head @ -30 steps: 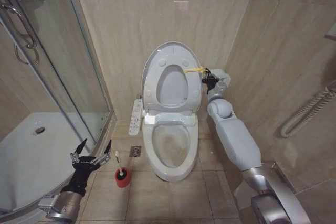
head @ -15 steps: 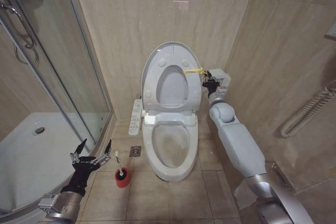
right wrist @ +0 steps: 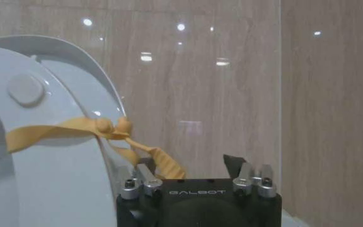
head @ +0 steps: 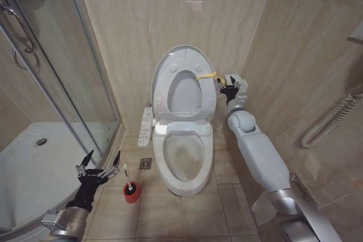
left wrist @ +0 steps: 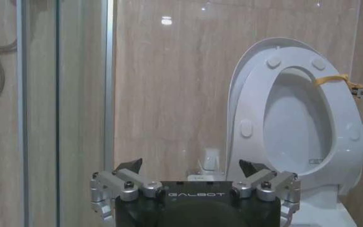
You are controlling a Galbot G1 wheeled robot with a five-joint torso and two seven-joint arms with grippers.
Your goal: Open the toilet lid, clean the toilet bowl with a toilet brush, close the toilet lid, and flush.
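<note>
The toilet lid (head: 172,56) stands upright against the wall, with the white seat ring (head: 160,92) raised against it. A yellow strap (head: 207,75) is tied round their right edge. My right gripper (head: 227,87) hovers just right of that edge. In the right wrist view my right gripper (right wrist: 188,165) is open, and the strap's (right wrist: 74,127) loose end lies against one finger. The stained toilet bowl (head: 182,154) is uncovered. The toilet brush (head: 126,172) stands in a red cup (head: 131,193) on the floor. My left gripper (head: 100,163) is open just left of the brush.
A glass shower enclosure (head: 62,83) with a white tray (head: 34,168) fills the left side. A white control panel (head: 146,127) hangs on the bowl's left. A floor drain (head: 146,163) lies beside the bowl. A corrugated hose (head: 334,114) runs along the right wall.
The head view has shifted slightly. My right arm has eased a little back and down beside the lid. The lid, the brush and my left gripper have stayed put.
</note>
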